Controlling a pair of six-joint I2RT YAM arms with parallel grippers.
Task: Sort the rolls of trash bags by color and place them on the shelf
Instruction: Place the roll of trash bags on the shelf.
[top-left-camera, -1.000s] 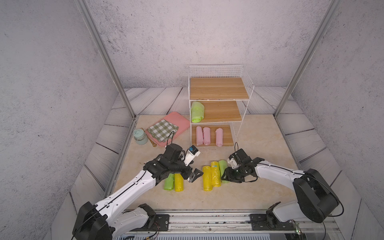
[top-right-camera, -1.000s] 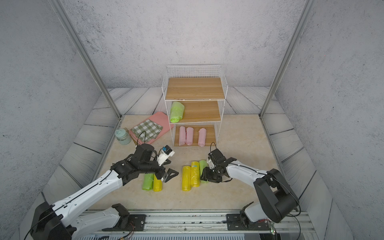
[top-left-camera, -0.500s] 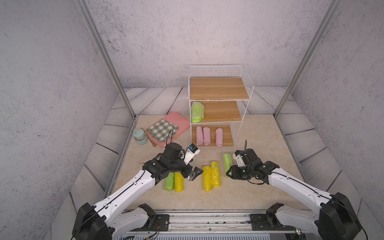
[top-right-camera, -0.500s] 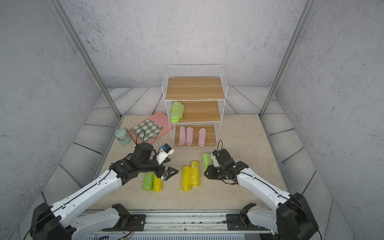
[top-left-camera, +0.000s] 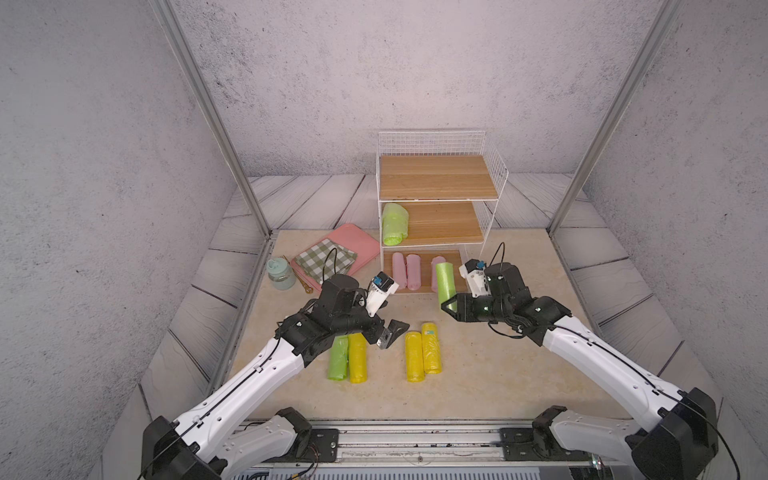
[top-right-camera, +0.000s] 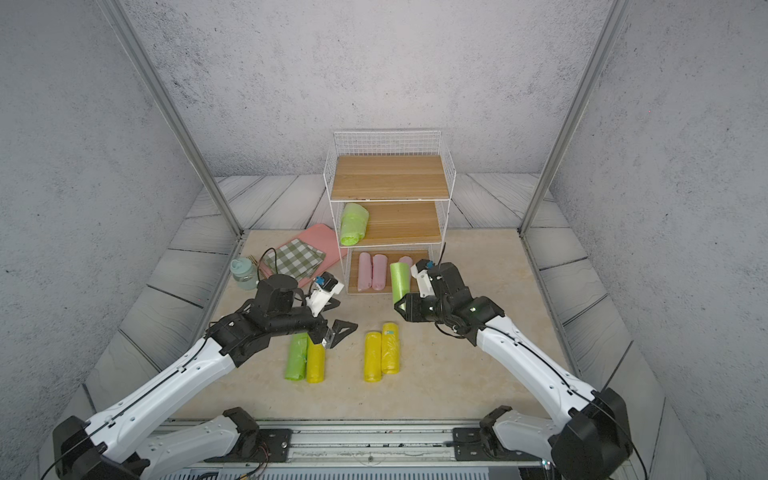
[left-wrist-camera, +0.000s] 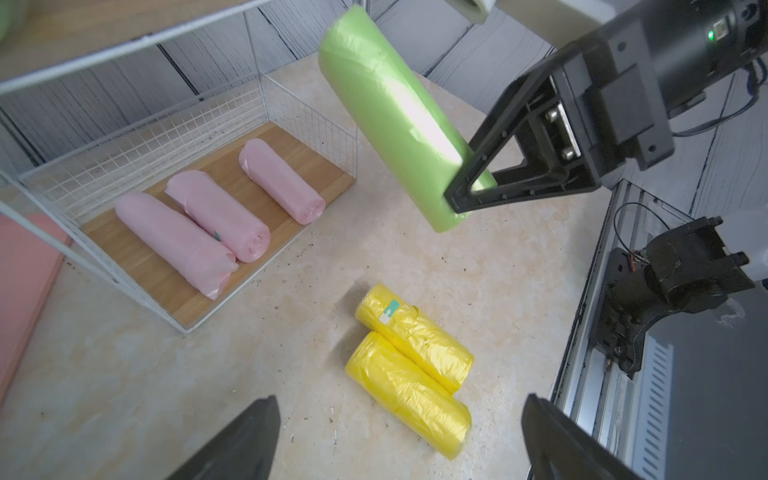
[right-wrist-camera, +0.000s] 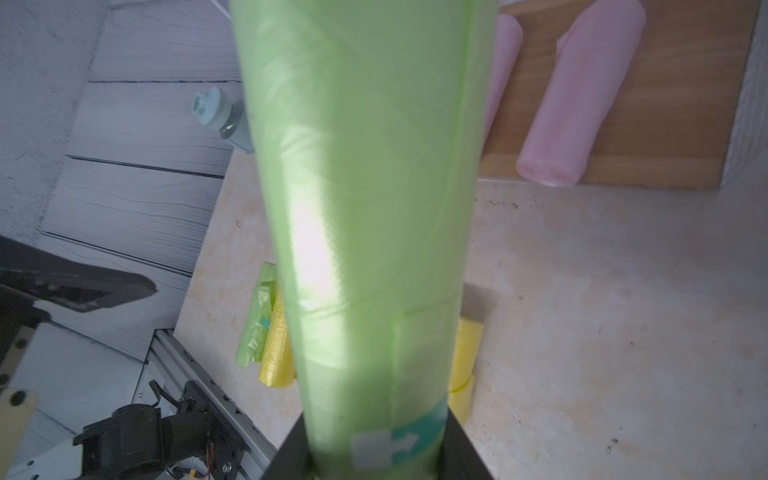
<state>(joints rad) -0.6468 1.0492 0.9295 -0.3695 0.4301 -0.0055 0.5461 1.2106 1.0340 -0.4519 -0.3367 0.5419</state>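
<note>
The light green roll (top-left-camera: 444, 277) is now lifted clear of the table (top-left-camera: 519, 374). It is clamped at its near end by the right gripper (top-left-camera: 449, 306) and held tilted, with its far end raised toward the shelf (top-left-camera: 438, 176) at the table's back edge. In the left wrist view it (left-wrist-camera: 390, 104) is seen hanging in the air just in front of the bottom tier. The pickup is therefore judged done, and the carry to the shelf is judged to be the step in hand. The middle board is the likely goal, since one green roll (top-left-camera: 394, 224) is already laid at its left end. The bottom board is taken up by three pink rolls (top-left-camera: 413, 270), and the top board is bare.

A second earlier, the held roll was lying against the two yellow rolls (top-left-camera: 423, 349) near the middle of the table. Those two are left side by side, unmoved. The right gripper has been drawn up and toward the back edge. The left gripper (top-left-camera: 392, 331) is found as before, its jaws spread wide and empty. It is hovering over the last green roll (top-left-camera: 338, 359) and the yellow roll (top-left-camera: 358, 359) touching it, nearer the front left corner. Four rolls are left on the table to be sorted.
</note>
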